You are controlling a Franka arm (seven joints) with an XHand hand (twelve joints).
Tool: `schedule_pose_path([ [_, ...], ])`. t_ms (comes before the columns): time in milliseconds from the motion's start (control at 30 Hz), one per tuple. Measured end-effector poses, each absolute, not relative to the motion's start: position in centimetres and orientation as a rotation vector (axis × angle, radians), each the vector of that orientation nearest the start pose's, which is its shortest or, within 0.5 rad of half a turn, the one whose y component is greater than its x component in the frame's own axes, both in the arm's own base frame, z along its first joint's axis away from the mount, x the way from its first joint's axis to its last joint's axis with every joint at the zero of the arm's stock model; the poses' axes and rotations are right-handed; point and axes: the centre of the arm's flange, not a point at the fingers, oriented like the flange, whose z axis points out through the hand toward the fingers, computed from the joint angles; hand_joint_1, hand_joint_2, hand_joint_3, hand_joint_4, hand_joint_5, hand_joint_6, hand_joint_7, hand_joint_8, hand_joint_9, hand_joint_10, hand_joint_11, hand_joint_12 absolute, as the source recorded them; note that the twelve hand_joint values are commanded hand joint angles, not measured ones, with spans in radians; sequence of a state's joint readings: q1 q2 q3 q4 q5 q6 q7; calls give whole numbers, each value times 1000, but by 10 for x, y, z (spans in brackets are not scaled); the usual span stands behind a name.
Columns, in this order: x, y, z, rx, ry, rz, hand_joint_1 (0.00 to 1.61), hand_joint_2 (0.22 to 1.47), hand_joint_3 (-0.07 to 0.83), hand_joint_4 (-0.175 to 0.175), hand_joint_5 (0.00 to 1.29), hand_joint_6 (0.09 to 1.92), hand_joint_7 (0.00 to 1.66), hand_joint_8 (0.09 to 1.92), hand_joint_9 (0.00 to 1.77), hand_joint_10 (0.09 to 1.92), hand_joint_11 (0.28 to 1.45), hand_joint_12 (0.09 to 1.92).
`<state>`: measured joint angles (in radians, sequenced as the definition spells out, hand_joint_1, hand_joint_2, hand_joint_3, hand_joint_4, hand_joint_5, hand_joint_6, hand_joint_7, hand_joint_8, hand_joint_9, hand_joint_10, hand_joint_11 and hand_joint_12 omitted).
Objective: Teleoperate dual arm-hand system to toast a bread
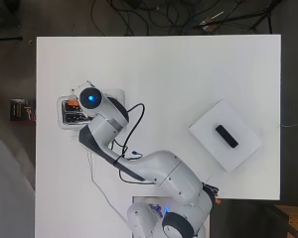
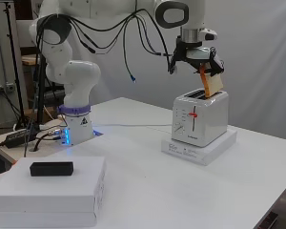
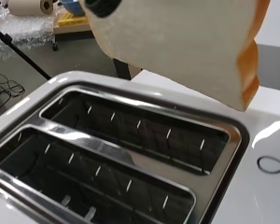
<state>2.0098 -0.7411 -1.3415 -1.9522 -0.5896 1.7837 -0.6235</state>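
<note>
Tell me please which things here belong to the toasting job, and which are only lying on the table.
For the job:
- bread slice, held by the hand above the toaster
- white toaster, both slots empty
- flat white box under the toaster

Just lying about:
- white boxes, stacked
- small black block on top of them

A glossy white plastic toaster [image 3: 266,140], its polished metal slots [image 3: 130,154] gleaming, is sitting beneath a matt, soft-crumbed bread slice [image 3: 177,42] with smooth golden crust.
</note>
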Motion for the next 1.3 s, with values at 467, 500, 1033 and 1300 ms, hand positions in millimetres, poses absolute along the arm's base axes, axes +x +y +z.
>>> schedule_pose_path([
  [467, 528, 190, 486, -2124, -2003, 162, 1360, 1121, -1, -175, 887, 1288, 916, 882, 1026, 941, 747, 134],
  [500, 528, 187, 487, -2128, -1996, 153, 1359, 1124, 0, -175, 879, 1303, 908, 903, 1021, 939, 742, 114],
  [1033, 524, 190, 490, -2077, -1955, 96, 1349, 1161, 0, -175, 795, 1395, 808, 1089, 972, 1025, 731, 87],
  [1300, 514, 176, 501, -2129, -1890, 44, 1343, 1176, 0, -175, 787, 1443, 785, 1145, 917, 1035, 706, 87],
])
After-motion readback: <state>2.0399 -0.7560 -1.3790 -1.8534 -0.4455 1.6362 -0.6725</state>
